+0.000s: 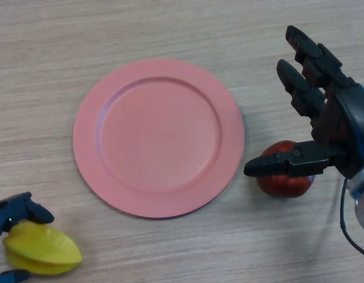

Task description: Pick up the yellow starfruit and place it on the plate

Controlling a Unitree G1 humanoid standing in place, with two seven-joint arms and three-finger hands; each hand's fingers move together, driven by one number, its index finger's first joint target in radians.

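Observation:
The yellow starfruit point(41, 250) is at the bottom left corner of the head view, just off the pink plate's near left rim. My left hand point(16, 211) shows only at that corner, its fingers curled round the starfruit from above and below. The pink plate point(87, 118) lies flat in the middle of the wooden table and holds nothing. My right hand point(332, 121) is at the right, fingers straight and pointing away, thumb stretched left over a red apple point(285, 183).
The red apple lies on the table just right of the plate's near right rim, partly hidden under my right thumb. The wooden table point(170, 29) stretches on all sides of the plate.

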